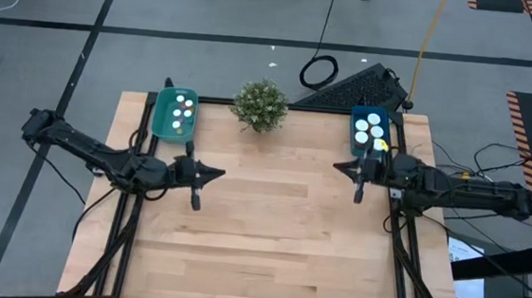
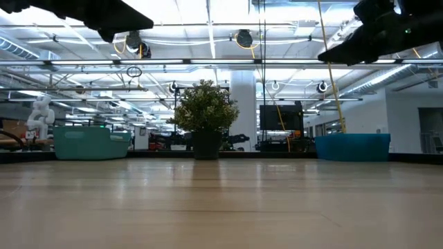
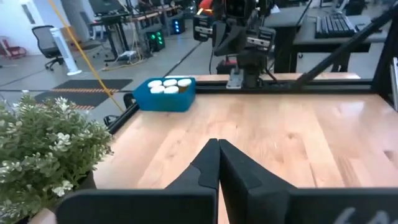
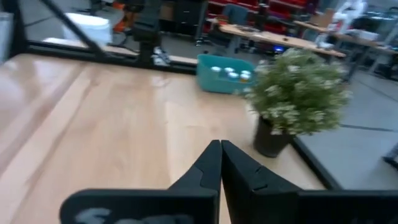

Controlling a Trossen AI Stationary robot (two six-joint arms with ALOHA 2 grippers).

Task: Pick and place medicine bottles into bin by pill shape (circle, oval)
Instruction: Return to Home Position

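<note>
From above, we see the medicine bottles [image 1: 182, 112] sitting in a teal bin [image 1: 161, 122] at the table's [image 1: 268, 244] far left and in a blue bin [image 1: 355, 137] at its far right, a potted plant [image 1: 260, 104] between them. The left gripper [image 1: 209, 174] and right gripper [image 1: 342, 167] hang over bare wood near their bins, holding nothing.

At table level, we find both bins and the plant along the far edge, arms overhead.

Through the left wrist camera, we see the fingers [image 3: 208, 165] pressed together, the blue bin's white caps beyond.

Through the right wrist camera, the fingers [image 4: 211, 163] likewise meet, the teal bin beside the plant.
</note>
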